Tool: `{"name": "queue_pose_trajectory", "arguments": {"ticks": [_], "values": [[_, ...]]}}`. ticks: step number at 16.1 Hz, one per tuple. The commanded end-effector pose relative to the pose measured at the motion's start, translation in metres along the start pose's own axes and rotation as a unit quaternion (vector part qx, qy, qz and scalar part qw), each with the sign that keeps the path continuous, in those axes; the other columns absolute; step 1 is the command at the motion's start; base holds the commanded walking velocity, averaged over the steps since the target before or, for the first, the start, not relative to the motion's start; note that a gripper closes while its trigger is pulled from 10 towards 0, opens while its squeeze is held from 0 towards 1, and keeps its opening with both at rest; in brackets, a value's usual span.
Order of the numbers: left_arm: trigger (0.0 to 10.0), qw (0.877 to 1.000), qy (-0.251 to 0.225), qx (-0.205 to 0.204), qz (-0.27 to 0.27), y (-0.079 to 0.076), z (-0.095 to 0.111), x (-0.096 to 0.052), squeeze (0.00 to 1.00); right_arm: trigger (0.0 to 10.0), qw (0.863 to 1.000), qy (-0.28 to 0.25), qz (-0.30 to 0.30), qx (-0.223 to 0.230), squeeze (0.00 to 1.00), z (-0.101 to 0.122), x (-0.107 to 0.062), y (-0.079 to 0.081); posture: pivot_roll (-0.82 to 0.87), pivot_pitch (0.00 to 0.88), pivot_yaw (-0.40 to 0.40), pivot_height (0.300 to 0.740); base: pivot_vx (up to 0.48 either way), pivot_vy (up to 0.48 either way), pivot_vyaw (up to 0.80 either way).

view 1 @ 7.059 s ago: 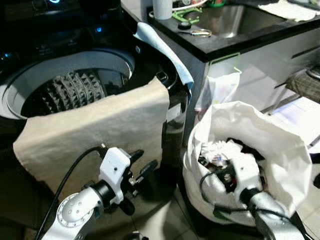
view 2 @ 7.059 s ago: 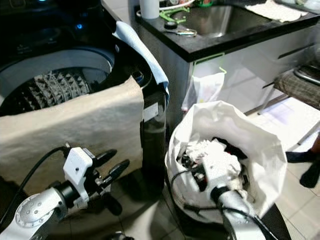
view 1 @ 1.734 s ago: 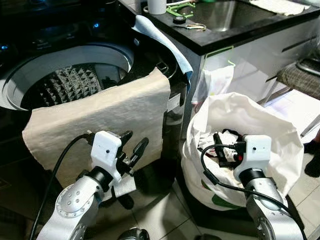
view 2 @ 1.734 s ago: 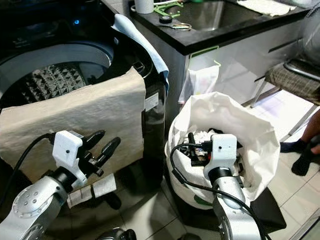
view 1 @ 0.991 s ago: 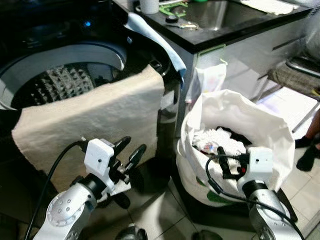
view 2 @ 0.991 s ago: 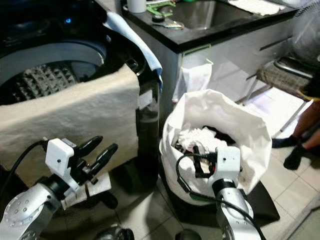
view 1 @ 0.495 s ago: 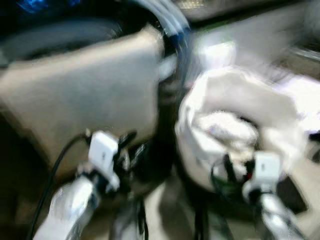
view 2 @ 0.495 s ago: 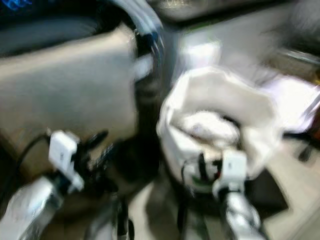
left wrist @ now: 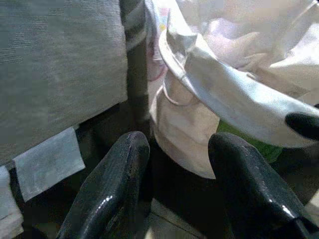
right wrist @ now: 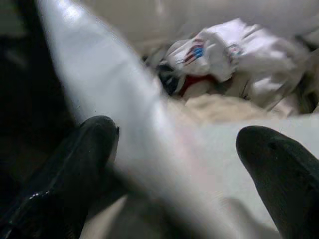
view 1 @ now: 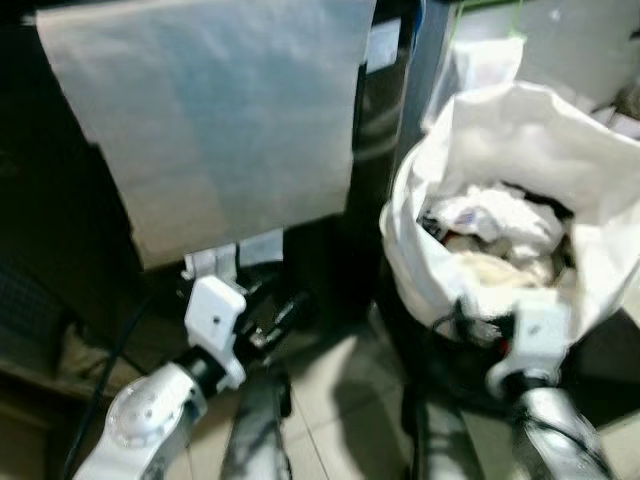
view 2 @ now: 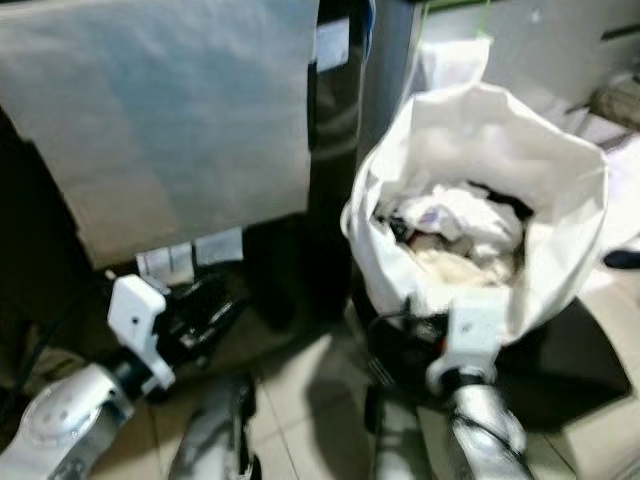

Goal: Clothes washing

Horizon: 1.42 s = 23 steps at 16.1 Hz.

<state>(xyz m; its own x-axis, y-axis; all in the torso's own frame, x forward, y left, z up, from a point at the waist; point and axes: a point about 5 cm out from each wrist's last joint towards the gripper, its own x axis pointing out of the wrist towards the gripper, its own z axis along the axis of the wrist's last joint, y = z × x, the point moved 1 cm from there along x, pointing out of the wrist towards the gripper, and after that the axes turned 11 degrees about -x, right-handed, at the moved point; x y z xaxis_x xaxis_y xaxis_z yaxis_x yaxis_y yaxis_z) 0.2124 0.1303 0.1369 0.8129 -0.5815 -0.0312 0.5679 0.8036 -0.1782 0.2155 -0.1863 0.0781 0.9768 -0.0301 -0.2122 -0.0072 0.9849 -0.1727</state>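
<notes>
Laundry bag [view 1: 500, 150] stands full of clothes [view 1: 495, 225] on the floor beside the washer; loading appears barely begun. Right tool [right wrist: 174, 164] spread wide at the bag rim, empty. Left tool [left wrist: 172, 184] spread, low, empty.

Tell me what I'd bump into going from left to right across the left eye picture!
Big beige cloth hanging down the dark washer → left gripper low by the floor → white laundry bag full of clothes, with the right gripper at its near rim.
</notes>
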Motion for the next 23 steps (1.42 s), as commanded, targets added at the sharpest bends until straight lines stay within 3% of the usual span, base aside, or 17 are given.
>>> {"name": "queue_pose_trajectory", "arguments": {"ticks": [1,3,6,8,10,12,17,21,23], "values": [[10.0,1.000,-0.003,0.004,-0.007,-0.001,0.003,0.001,0.00,10.0,1.000,-0.007,-0.005,0.005,0.00,0.002,-0.002,-0.004,-0.03,0.097,0.092,0.595,0.000,0.000,0.00],[10.0,1.000,-0.008,0.000,-0.015,-0.004,0.006,0.002,0.00,10.0,0.999,-0.028,-0.014,0.017,0.00,0.009,-0.003,-0.008,-0.03,0.096,0.098,0.595,0.000,0.000,0.00],[10.0,0.999,-0.029,-0.013,-0.034,-0.009,0.020,0.006,0.00,10.0,0.992,-0.118,-0.012,0.039,0.00,0.039,-0.005,-0.018,-0.03,0.104,0.103,0.595,0.000,0.000,0.00],[10.0,0.999,-0.050,-0.003,0.010,0.002,0.030,0.013,0.00,10.0,0.989,-0.136,-0.039,0.034,0.00,0.049,-0.004,-0.027,-0.03,0.106,0.103,0.595,0.000,0.000,0.00],[10.0,0.999,-0.053,-0.001,0.011,0.003,0.037,0.016,0.00,10.0,0.988,-0.142,-0.056,0.036,0.00,0.057,-0.002,-0.031,-0.03,0.105,0.104,0.595,0.000,0.000,0.00],[10.0,0.999,-0.048,0.024,0.004,0.000,0.043,0.022,0.00,10.0,0.990,-0.126,-0.052,0.030,0.00,0.059,0.000,-0.029,-0.04,0.106,0.108,0.595,0.000,0.000,0.00],[10.0,0.998,-0.065,0.011,-0.006,-0.003,0.066,0.030,0.00,10.0,0.993,-0.098,-0.043,0.042,0.00,0.054,0.001,-0.028,-0.03,0.104,0.112,0.595,0.000,0.000,-0.16],[10.0,0.999,-0.034,0.022,0.003,-0.003,0.057,0.028,0.00,10.0,0.994,-0.091,-0.030,0.046,0.00,0.053,0.001,-0.023,-0.03,0.104,0.110,0.595,0.000,0.000,-0.80],[10.0,0.999,-0.042,0.017,0.004,-0.003,0.061,0.030,0.00,10.0,0.996,-0.076,-0.021,0.046,0.00,0.047,0.000,-0.020,-0.03,0.106,0.111,0.595,0.000,0.000,-0.80]]}}
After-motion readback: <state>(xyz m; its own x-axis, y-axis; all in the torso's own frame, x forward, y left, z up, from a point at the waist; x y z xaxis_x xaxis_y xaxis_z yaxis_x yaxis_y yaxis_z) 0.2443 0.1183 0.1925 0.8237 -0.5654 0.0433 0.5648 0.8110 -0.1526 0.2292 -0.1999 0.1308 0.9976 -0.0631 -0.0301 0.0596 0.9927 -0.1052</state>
